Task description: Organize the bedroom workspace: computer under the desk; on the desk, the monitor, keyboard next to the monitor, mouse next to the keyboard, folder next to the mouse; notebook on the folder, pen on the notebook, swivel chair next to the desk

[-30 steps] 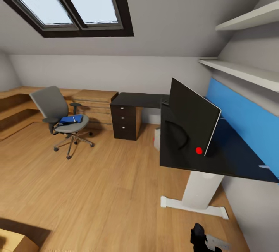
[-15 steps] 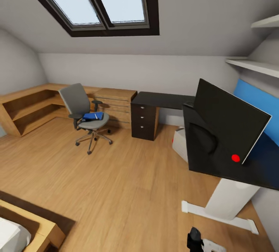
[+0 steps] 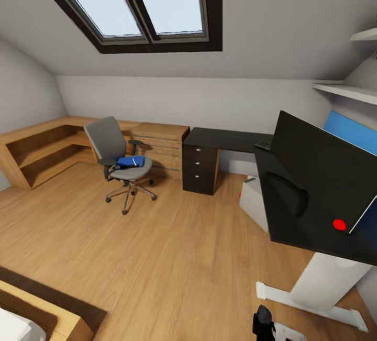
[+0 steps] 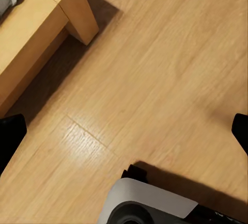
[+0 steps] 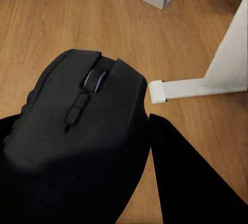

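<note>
A grey swivel chair point(image 3: 112, 144) stands out on the wood floor at mid-left, apart from the desk, with a blue folder point(image 3: 130, 162) lying on its seat. The black monitor point(image 3: 324, 163) stands on the black desk point(image 3: 314, 241) at the right, its screen towards me. A white computer point(image 3: 254, 197) sits on the floor under the desk. My right gripper point(image 5: 93, 172) is shut on a black mouse point(image 5: 82, 115) and shows low in the head view point(image 3: 263, 322). My left gripper point(image 4: 124, 136) hangs open over bare floor. What looks like the pen lies on the folder, and what looks like the keyboard on the desk by the monitor.
A dark drawer unit point(image 3: 200, 168) with a dark top stands against the back wall beside wooden drawers point(image 3: 159, 144) and low wooden shelving point(image 3: 36, 147). A wooden bed frame point(image 3: 36, 315) sits at the lower left. The desk's white foot point(image 3: 309, 304) crosses the floor near me.
The whole head view has swung left: chair, drawers and desk sit further right in the picture, and the shelving and bed corner have come into view. The things themselves have not moved.
</note>
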{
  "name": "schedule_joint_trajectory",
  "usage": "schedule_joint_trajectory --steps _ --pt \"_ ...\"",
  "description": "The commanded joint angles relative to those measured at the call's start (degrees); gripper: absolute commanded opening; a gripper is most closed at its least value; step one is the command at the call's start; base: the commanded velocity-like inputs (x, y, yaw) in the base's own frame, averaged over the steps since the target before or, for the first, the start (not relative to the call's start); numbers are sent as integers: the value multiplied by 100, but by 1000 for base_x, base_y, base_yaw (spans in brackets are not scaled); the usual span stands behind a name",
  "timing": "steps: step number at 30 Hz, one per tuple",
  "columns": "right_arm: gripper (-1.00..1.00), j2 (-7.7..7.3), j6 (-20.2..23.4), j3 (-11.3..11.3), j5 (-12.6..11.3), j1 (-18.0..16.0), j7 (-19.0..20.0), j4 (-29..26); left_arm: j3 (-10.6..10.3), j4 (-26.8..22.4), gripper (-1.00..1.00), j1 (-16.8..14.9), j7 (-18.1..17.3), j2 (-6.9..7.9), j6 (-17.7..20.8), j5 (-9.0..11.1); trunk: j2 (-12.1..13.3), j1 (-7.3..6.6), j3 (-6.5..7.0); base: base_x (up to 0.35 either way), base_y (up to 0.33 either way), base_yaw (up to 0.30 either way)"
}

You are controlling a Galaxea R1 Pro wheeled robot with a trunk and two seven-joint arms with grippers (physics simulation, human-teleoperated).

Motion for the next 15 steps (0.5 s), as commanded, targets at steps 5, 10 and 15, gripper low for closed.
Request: schedule_joint_trajectory --steps 5,10,15 --pt "-100 3 -49 23 -45 -4 -1 6 -10 -12 100 2 27 -4 2 54 35 -21 57 -60 5 0" --pt "-100 3 -49 23 -45 -4 -2 7 -10 -12 100 2 36 -7 2 60 236 -131 190 -11 1 0" --pt "-100 16 -46 23 -42 -4 -2 7 -10 -16 100 2 41 -5 1 65 436 -241 308 -2 0 0"
